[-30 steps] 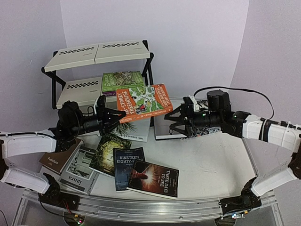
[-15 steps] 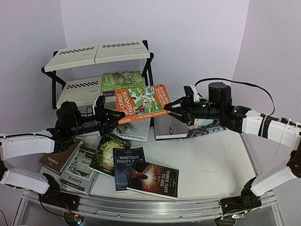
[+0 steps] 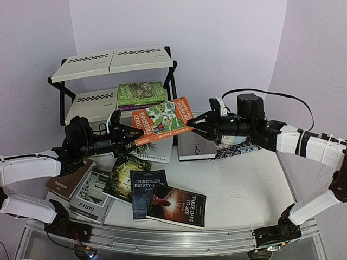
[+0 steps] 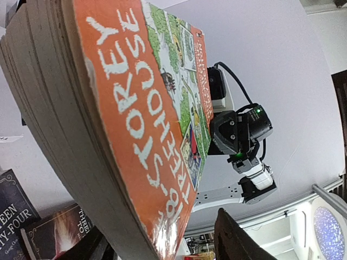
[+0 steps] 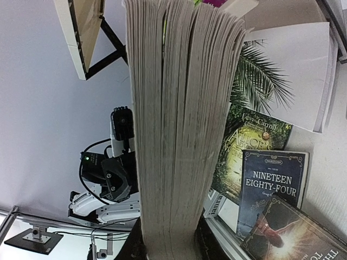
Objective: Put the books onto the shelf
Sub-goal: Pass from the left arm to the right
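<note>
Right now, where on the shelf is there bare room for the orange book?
The cream top tier of the black-framed shelf is bare throughout. The lower tier is free left of the green cartoon paperback; its right half is crowded. The orange Treehouse book hangs in front of it.

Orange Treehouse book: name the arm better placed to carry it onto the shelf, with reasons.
Right. The right gripper is shut on the page edge of the orange book, while the left gripper has its jaws apart, one finger clear of the cover. The shelf stands just behind the book.
</note>
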Motion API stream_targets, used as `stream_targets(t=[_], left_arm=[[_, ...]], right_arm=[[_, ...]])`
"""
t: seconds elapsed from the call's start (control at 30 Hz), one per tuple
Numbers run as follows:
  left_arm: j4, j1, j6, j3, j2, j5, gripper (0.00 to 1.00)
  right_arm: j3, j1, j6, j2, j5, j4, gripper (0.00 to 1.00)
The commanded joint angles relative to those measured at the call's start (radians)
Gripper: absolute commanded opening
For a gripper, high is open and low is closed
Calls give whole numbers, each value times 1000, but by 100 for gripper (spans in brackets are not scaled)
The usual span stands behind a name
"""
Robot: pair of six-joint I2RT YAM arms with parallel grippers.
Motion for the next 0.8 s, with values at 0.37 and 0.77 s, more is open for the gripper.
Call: stream_targets(t=[0.37, 0.77], left_arm=[[-336, 9, 240, 178, -153, -174, 77], [-853, 10, 484, 447, -255, -506, 100]], right_arm=[[111, 29, -61, 56, 34, 99, 0], [195, 29, -42, 76, 101, 168, 0]])
